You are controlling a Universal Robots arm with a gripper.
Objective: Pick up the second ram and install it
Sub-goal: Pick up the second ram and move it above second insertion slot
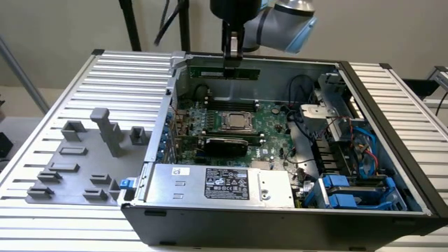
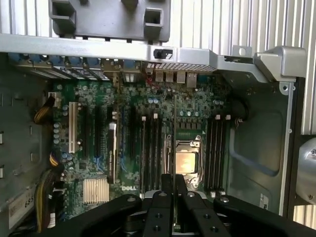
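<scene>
Jaws clamped on second ram [image 1: 206,72], one green stick held level above open computer case [image 1: 280,226]; one motherboard [image 1: 274,125] inside; one grey holder tray [image 1: 77,169] on desk [image 1: 133,68].

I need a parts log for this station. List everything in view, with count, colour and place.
second ram: one, green, held over the motherboard.
computer case: one, black, open, on the table.
motherboard: one, green, inside the case.
processor socket: one, silver, mid-motherboard.
memory slots: several, black, on both sides of the socket.
power supply: one, silver, labelled, at the case's near edge.
drive caddies: at least two, blue, near corner of the case, the exterior view's right.
holder plate: one, grey, carrying several blocks, on the table at the exterior view's left.
table: one, silver, slatted.
robot arm: one, grey and light blue, above the case, jaws shut on the ram.
</scene>
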